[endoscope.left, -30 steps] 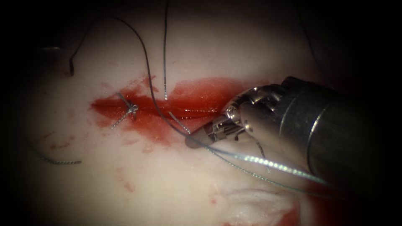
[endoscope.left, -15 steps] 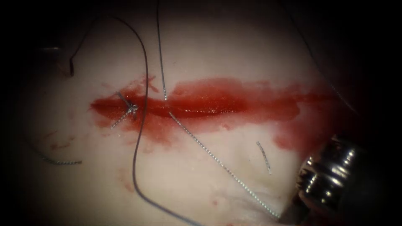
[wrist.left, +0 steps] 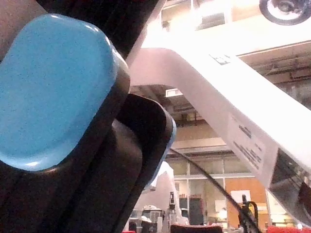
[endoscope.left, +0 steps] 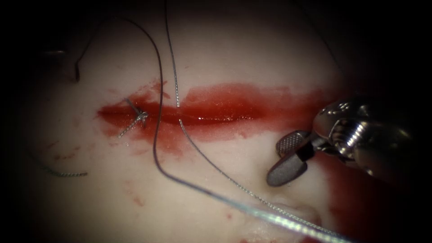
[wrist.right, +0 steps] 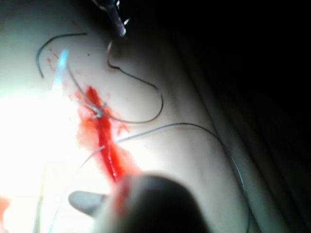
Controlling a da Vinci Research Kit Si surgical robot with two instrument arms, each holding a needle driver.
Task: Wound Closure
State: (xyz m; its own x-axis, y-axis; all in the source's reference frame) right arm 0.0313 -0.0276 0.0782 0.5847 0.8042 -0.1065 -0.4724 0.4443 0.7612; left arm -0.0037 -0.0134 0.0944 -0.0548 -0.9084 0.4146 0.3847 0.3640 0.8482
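The tissue (endoscope.left: 202,54) carries a horizontal cut (endoscope.left: 216,110) wet with red fluid. A tied stitch (endoscope.left: 141,118) sits at the cut's left end. My right tool (endoscope.left: 288,156) hovers just below the cut's right end, open and holding nothing. A silvery thread (endoscope.left: 211,164) leaves the cut's middle and runs off to the lower right, and a dark strand (endoscope.left: 155,135) arches beside it. That strand ends in a hooked curve (endoscope.left: 76,72) at the dim upper left, by my left tool (wrist.right: 116,19). Whether that hook is the needle, or held, I cannot tell.
A loose cut end of thread (endoscope.left: 63,173) lies on the tissue at the lower left. Red fluid spreads over the tissue at the lower right (endoscope.left: 342,198). A pale ridge of tissue (endoscope.left: 288,211) rises near the front edge.
A second ago the right tool was at the cut, shut on thread. It drew back to the lower right, pulling the strand taut. Now it is back with jaws open and the thread lies slack.
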